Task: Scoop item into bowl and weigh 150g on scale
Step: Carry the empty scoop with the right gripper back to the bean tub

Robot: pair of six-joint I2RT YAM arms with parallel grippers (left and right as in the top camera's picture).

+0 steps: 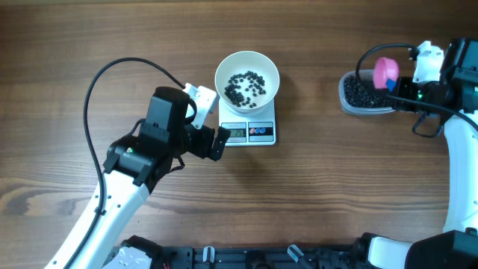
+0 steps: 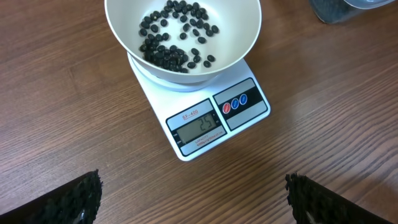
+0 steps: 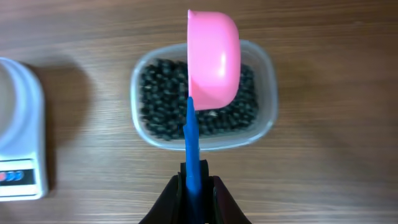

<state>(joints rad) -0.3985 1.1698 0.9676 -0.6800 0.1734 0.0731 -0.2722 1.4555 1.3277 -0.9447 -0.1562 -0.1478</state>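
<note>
Beans (image 3: 155, 93) lie in the tub (image 3: 266, 118) below the scoop (image 3: 214, 56) clamped by right gripper (image 3: 196, 182).

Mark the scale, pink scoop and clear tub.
scale (image 2: 200, 129), left wrist view, on its grey display.
pink scoop (image 3: 214, 59), right wrist view, on the cup's back.
clear tub (image 3: 135, 99), right wrist view, on its left rim.

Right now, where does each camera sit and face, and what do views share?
Overhead: above the table, facing straight down; both arms show.
Left wrist: angled down at the bowl on the scale; left gripper open, tips in bottom corners.
Right wrist: looking down at the scoop over the tub; right gripper shut on its handle.
Shared: the scale, all three.
</note>
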